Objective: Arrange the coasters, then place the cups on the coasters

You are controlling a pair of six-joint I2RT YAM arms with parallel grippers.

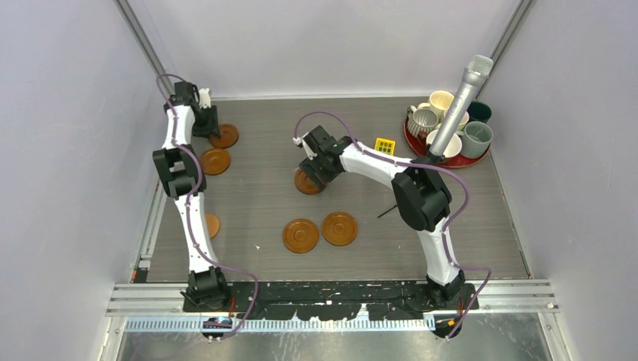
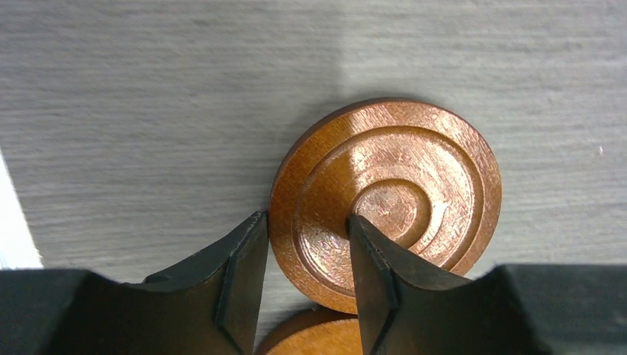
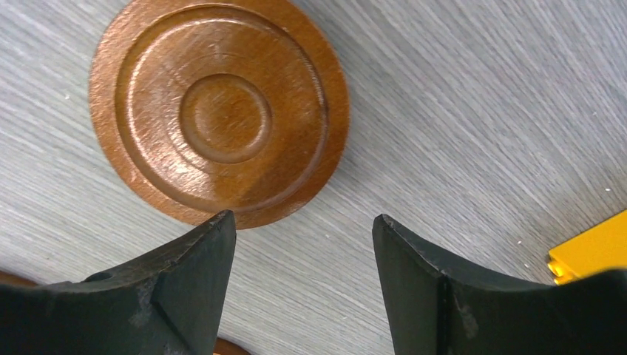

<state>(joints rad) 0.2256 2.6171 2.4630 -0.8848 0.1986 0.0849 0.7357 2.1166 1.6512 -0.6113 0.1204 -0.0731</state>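
Note:
Several brown wooden coasters lie on the grey table. My left gripper [image 1: 209, 124] is at the back left over one coaster [image 1: 225, 136] [image 2: 399, 192]. Its jaws are half closed astride the left rim, one finger [image 2: 240, 274] against the outer edge and the other [image 2: 373, 274] at the centre ring. A second coaster [image 1: 215, 161] [image 2: 310, 336] lies just in front of it. My right gripper [image 1: 316, 167] [image 3: 303, 222] stands open mid-table with bare table between its fingers. A coaster [image 1: 305, 183] [image 3: 222, 111] lies just beyond its left fingertip. The cups [image 1: 444, 120] stand on the red tray [image 1: 472, 162].
Two more coasters [image 1: 300, 235] [image 1: 339, 229] lie side by side near the front, and another [image 1: 213, 224] shows partly behind the left arm. A small yellow block [image 1: 384, 146] [image 3: 591, 251] sits near the tray. A silver microphone [image 1: 460, 101] leans over the cups.

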